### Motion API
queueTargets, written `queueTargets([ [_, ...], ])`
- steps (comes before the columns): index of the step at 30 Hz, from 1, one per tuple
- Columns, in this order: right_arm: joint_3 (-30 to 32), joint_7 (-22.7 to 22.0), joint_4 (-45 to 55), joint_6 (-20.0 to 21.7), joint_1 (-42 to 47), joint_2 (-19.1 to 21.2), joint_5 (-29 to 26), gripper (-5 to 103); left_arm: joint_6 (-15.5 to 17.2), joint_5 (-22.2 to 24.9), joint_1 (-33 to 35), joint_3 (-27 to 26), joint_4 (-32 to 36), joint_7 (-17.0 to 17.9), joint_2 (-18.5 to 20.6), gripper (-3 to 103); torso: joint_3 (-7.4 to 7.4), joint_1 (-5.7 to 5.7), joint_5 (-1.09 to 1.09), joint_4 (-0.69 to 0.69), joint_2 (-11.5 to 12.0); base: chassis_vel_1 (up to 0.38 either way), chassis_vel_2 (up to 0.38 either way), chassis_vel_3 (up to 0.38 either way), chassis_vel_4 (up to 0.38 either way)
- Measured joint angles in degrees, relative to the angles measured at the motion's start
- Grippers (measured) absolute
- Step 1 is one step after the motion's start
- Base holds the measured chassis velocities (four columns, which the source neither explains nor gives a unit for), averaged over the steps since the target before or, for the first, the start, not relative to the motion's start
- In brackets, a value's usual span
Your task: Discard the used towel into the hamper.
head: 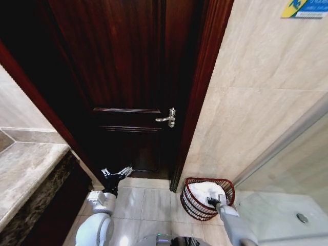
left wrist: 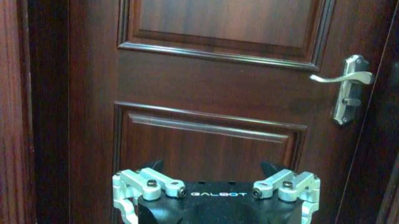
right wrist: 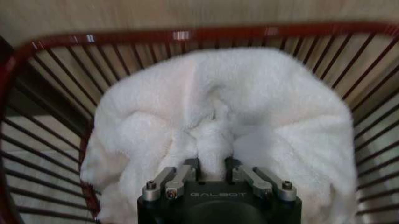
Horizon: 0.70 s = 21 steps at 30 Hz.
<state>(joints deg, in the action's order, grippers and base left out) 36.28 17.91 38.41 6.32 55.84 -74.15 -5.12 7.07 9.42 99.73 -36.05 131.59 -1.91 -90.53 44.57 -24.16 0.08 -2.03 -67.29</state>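
The white towel [right wrist: 224, 126] hides the hamper's [right wrist: 56, 84] floor and the fingertips of the right hand [right wrist: 213, 164], which are buried in a pinched fold. The hamper's near rim is cut off behind that hand. The left hand's [left wrist: 212, 165] fingers are spread wide, silver links and dark tips showing before the door [left wrist: 212, 84].

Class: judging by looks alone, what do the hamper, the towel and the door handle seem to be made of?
Hamper: thin reddish-brown ribs with glinting rim, probably coated wire, possibly wicker. Towel: soft white terry-like cloth, fuzzy nap and folds, pinched by the right pincer. Door handle: bright silvery metal, likely polished.
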Motion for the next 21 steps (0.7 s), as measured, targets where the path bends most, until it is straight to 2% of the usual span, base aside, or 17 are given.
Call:
queueTargets([
  [1, -0.2, 0.0, 1.4, 0.4, 0.7, 0.3, -0.6, 33, 0.0, 0.0, 0.0, 0.0, 0.0, 0.0, 0.0, 100, 0.0, 0.0, -0.01, 0.0, 0.0, 0.0, 0.0, 0.0, 0.0],
  [2, -0.7, -0.1, 5.0, 1.3, 2.4, 1.1, -2.3, 33, 0.0, 0.0, 0.0, 0.0, 0.0, 0.0, 0.0, 100, 0.0, 0.0, -0.02, 0.01, 0.0, 0.0, 0.0, 0.0, 0.0],
  [3, -1.1, -0.5, 11.2, 2.5, 5.4, 2.2, -5.0, 44, 0.0, 0.0, 0.0, 0.0, 0.0, 0.0, 0.0, 100, 0.0, 0.0, -0.04, 0.0, 0.0, 0.0, 0.0, 0.0, 0.0],
  [5, -1.1, -0.8, 14.9, 2.9, 7.4, 2.7, -6.3, 44, 0.0, 0.0, 0.0, 0.0, 0.0, 0.0, 0.0, 100, 0.0, 0.0, -0.03, 0.0, 0.0, 0.0, 0.0, 0.0, 0.0],
  [8, 0.1, -2.0, 26.3, 3.2, 14.7, 3.6, -10.0, 61, 0.0, 0.0, 0.0, 0.0, 0.0, 0.0, 0.0, 100, 0.0, 0.0, -0.03, 0.02, 0.0, 0.0, 0.0, 0.0, 0.0],
  [9, 0.1, -2.0, 26.3, 3.2, 14.7, 3.6, -10.0, 61, 0.0, 0.0, 0.0, 0.0, 0.0, 0.0, 0.0, 100, 0.0, 0.0, -0.03, 0.02, 0.0, 0.0, 0.0, 0.0, 0.0],
  [10, 0.9, -2.6, 31.0, 2.9, 17.9, 3.6, -11.2, 66, 0.0, 0.0, 0.0, 0.0, 0.0, 0.0, 0.0, 100, -0.01, 0.0, -0.06, 0.02, 0.0, 0.0, 0.0, 0.0, 0.0],
  [12, 2.2, -4.7, 39.2, -0.4, 23.8, 3.1, -11.8, 77, 0.0, 0.0, 0.0, 0.0, 0.0, 0.0, 0.0, 100, -0.01, 0.0, -0.08, 0.04, 0.0, 0.0, 0.0, 0.0, 0.0],
  [13, 2.2, -4.7, 39.2, -0.4, 23.8, 3.1, -11.8, 77, 0.0, 0.0, 0.0, 0.0, 0.0, 0.0, 0.0, 100, -0.01, 0.0, -0.08, 0.04, 0.0, 0.0, 0.0, 0.0, 0.0],
  [14, 3.0, -6.3, 44.5, -2.6, 27.0, 2.0, -11.6, 83, 0.0, 0.0, 0.0, 0.0, 0.0, 0.0, 0.0, 100, -0.01, 0.0, -0.07, 0.04, 0.0, 0.0, 0.0, 0.0, 0.0],
  [15, 3.4, -7.4, 47.9, -3.4, 28.9, 1.1, -11.5, 88, 0.0, 0.0, 0.0, 0.0, 0.0, 0.0, 0.0, 100, -0.01, 0.0, -0.08, 0.02, 0.0, 0.0, 0.0, 0.0, 0.0],
  [16, 3.4, -7.4, 47.9, -3.4, 28.9, 1.1, -11.5, 88, 0.0, 0.0, 0.0, 0.0, 0.0, 0.0, 0.0, 100, -0.01, 0.0, -0.08, 0.02, 0.0, 0.0, 0.0, 0.0, 0.0],
  [18, 3.9, -9.5, 55.8, -6.1, 33.8, -1.6, -10.8, 97, 0.0, 0.0, 0.0, 0.0, 0.0, 0.0, 0.0, 100, -0.01, 0.0, -0.09, 0.01, 0.0, 0.0, 0.0, 0.0, 0.0],
  [21, 3.9, -10.5, 60.2, -8.4, 37.1, -3.3, -9.9, 99, 0.0, 0.0, 0.0, 0.0, 0.0, 0.0, 0.0, 100, -0.01, 0.0, -0.09, 0.01, 0.0, 0.0, 0.0, 0.0, 0.0],
])
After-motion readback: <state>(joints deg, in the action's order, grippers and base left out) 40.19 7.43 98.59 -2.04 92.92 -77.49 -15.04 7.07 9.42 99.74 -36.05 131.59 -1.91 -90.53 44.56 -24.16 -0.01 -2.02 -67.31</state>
